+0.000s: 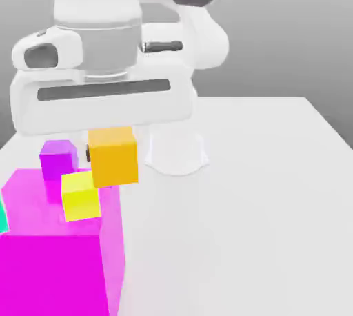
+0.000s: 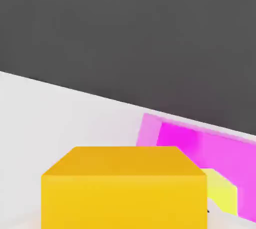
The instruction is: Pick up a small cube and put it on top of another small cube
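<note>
The small orange cube hangs just under the white hand, above the table, and my gripper is shut on it. A dark fingertip shows at the cube's side toward the exterior view's left. The hand view has the orange cube very close. A small yellow cube sits just below and to the exterior view's left of the orange one, and a small purple cube stands further left. The yellow cube also peeks out beside the orange cube in the hand view.
A big magenta cube takes up the near left corner and rises close under the small cubes; it is also in the hand view. A teal sliver shows at the left edge. The arm's white base stands behind on the white table.
</note>
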